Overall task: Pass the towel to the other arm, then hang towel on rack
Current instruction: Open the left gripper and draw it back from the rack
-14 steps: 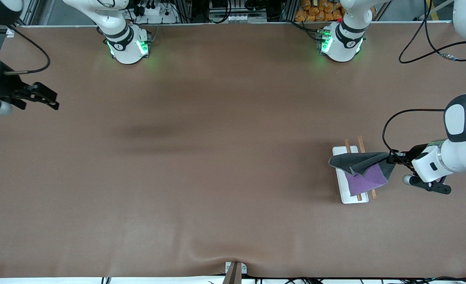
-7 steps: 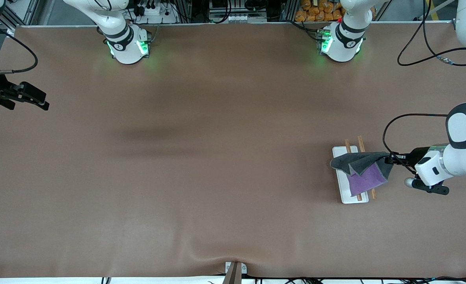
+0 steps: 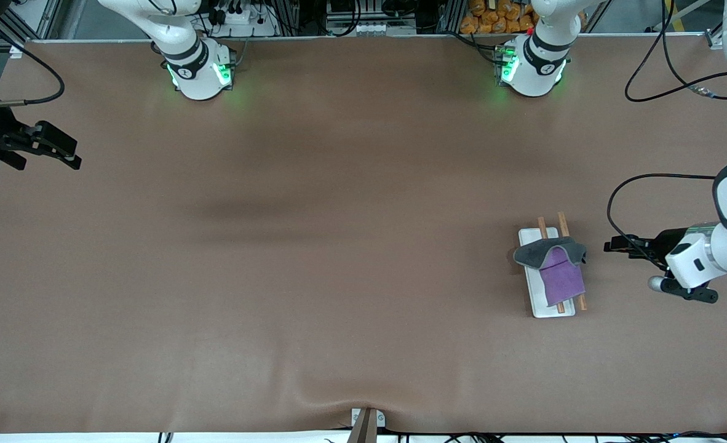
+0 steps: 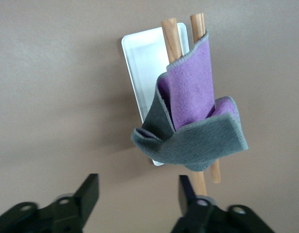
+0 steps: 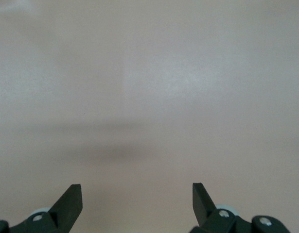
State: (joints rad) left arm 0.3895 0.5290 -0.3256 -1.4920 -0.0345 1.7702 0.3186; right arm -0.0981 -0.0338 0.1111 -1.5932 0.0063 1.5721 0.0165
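The towel (image 3: 554,261) (image 4: 193,124), grey on one face and purple on the other, lies draped over the two wooden rods of the rack (image 3: 531,237) (image 4: 142,53). Its grey part is bunched across the rods and a purple flap runs along them. My left gripper (image 3: 611,247) (image 4: 138,191) is open and empty, just off the rack toward the left arm's end of the table, clear of the cloth. At the right arm's end of the table my right gripper (image 3: 71,154) (image 5: 137,196) waits open, with only bare table under it.
The brown table (image 3: 339,246) spreads wide between the two arms. A black cable (image 3: 640,178) loops above the left gripper. A small bracket (image 3: 366,418) sits at the table's near edge.
My left gripper let go of the towel's corner and drew back from the rack. The cloth dropped and settled bunched over the rods. The right gripper shifted only slightly.
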